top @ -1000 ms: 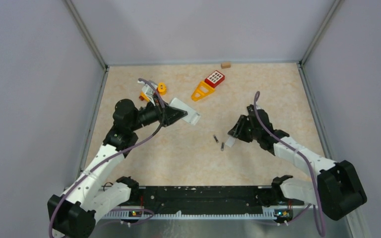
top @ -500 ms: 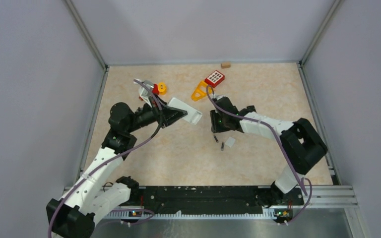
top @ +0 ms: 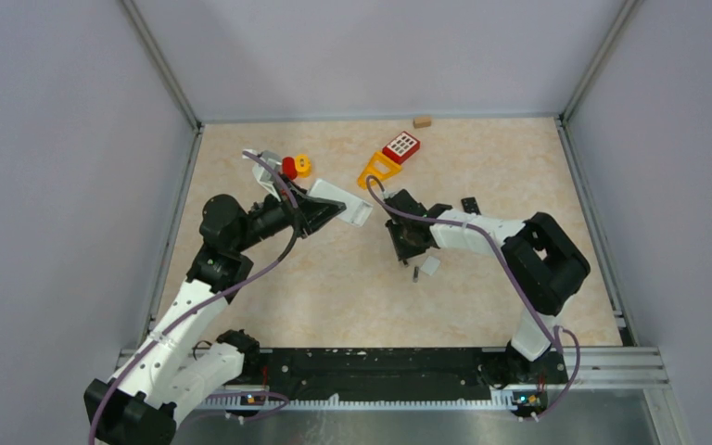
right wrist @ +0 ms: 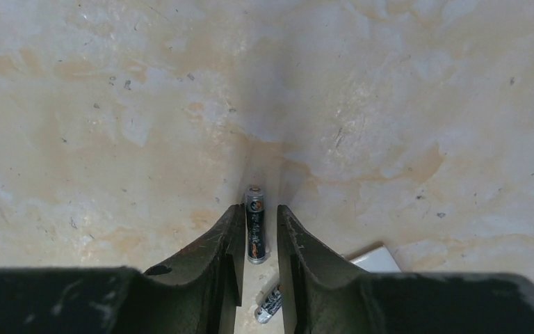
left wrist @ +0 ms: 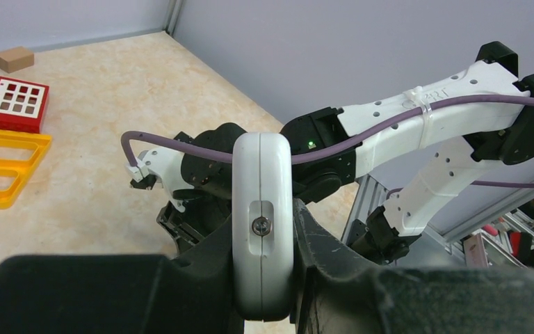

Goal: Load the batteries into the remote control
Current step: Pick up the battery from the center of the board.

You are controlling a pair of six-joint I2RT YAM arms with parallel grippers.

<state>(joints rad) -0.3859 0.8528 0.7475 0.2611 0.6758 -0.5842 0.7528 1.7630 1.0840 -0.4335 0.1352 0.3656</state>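
Observation:
My left gripper [top: 320, 213] [left wrist: 263, 223] is shut on the white remote control [top: 345, 206] [left wrist: 263, 209], holding it edge-up above the table at the left centre. My right gripper [top: 410, 243] [right wrist: 259, 212] points down at the table, its jaws narrowly open on either side of a dark battery [right wrist: 255, 233] that lies flat on the surface. A thin gap shows on the battery's right side. A second battery [right wrist: 269, 305] [top: 414, 273] lies just in front of it, beside a small white cover piece [right wrist: 375, 259] [top: 429, 266].
At the back stand a red keypad block [top: 401, 146] [left wrist: 15, 104], a yellow triangular frame [top: 378, 171] [left wrist: 0, 167], a small wooden block [top: 421, 120] and a red-and-yellow toy [top: 295, 166]. A small black piece [top: 470, 205] lies just behind the right arm.
The right arm has swung left from beside the batteries to directly over them, and its jaws have narrowed around one battery. The left arm shifted slightly with the remote.

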